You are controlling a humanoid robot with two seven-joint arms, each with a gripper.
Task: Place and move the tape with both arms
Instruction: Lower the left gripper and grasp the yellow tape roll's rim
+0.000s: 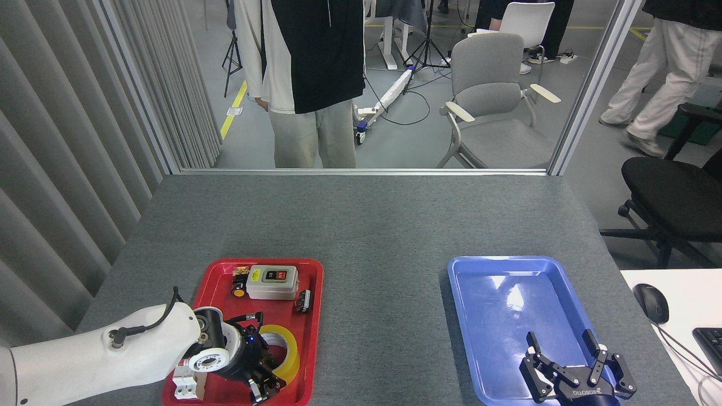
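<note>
Tape (pixel 280 353) not yet lifted: flat in the near right corner of the red tray (pixel 313 327), with left gripper (pixel 265 379) down on it, fingers reaching into and around the roll; firm pinch cannot be told. Right gripper (pixel 576 372) spread, empty, over the near edge of the blue tray (pixel 496 293). Remaining, by judgement: grasp, lift, transfer, placement.

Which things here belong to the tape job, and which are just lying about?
Job:
- tape, in the red tray
- left gripper, at the tape
- right gripper, jaws spread
- blue tray

Lying about:
- grey switch box
- white breaker
- mouse
</note>
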